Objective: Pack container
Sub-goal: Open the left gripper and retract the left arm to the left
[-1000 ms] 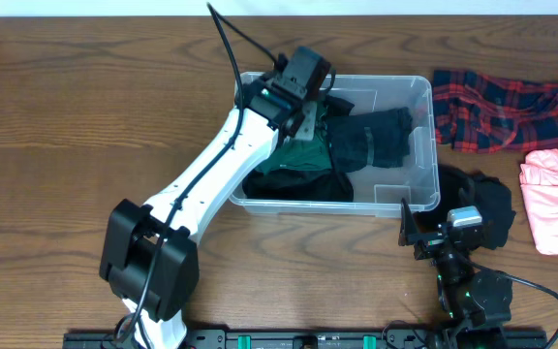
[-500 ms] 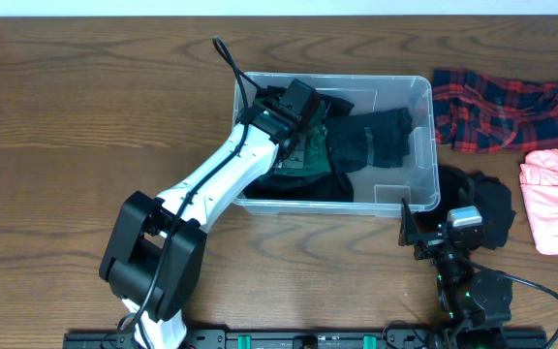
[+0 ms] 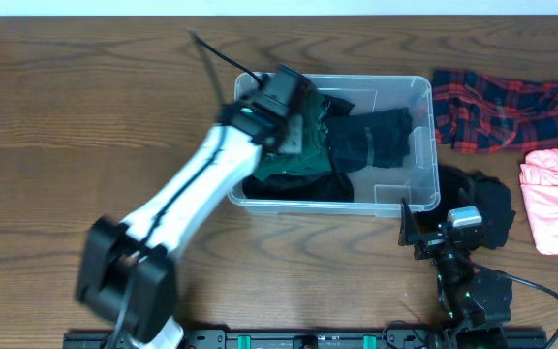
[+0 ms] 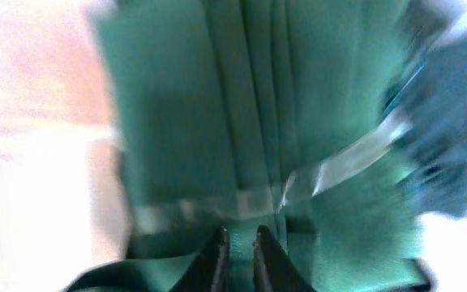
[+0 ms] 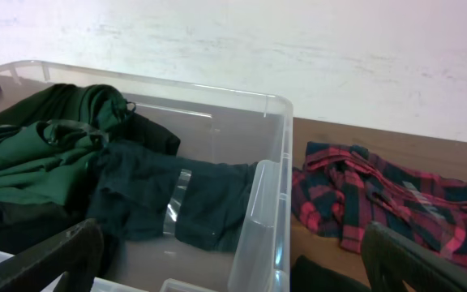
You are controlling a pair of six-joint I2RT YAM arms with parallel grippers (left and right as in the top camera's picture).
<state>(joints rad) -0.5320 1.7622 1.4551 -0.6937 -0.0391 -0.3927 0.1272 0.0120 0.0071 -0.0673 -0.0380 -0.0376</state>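
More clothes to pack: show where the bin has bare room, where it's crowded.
Bare floor shows in the container's right front corner, between the dark garment and the near wall. A thin strip runs along the far wall. The left half is crowded: green garment, left gripper above.

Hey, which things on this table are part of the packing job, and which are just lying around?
In the job: container; green garment, dark garment and black garment inside it; left end effector over the green one.
Lying about on the table: plaid shirt, pink garment, black cloth beside the container, probably waiting to be packed.
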